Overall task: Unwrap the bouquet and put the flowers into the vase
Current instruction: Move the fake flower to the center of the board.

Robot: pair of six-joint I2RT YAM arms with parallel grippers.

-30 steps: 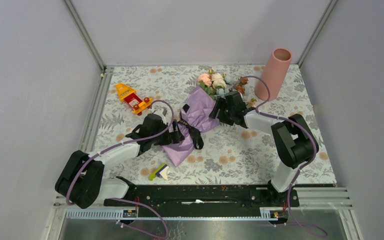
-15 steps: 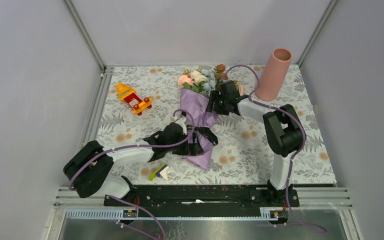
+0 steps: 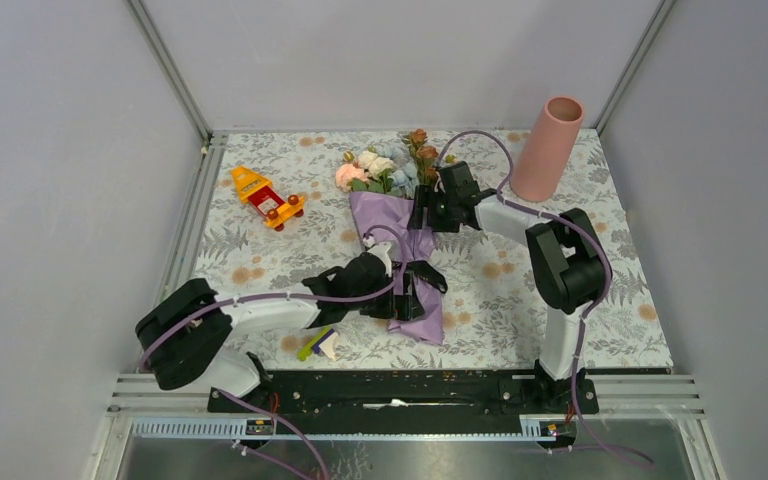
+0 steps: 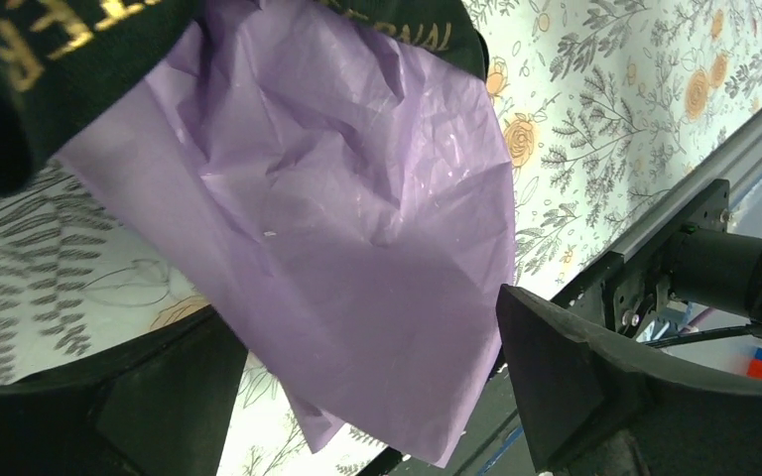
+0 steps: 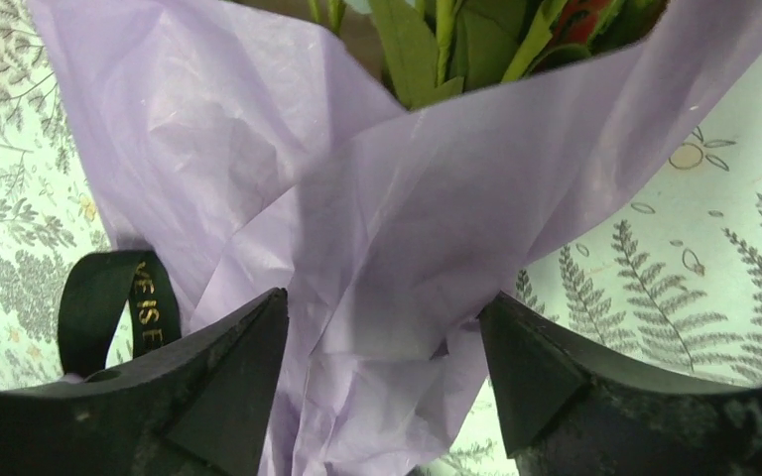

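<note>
Left pincer released astride bouquet near end | right pincer open around far neck | risked tearing paper, spilling flowers, ribbon tied

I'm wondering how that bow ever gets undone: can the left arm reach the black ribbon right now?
Probably yes. The left gripper hangs open astride the purple paper, with the black ribbon just ahead of its fingers and nothing between.
</note>
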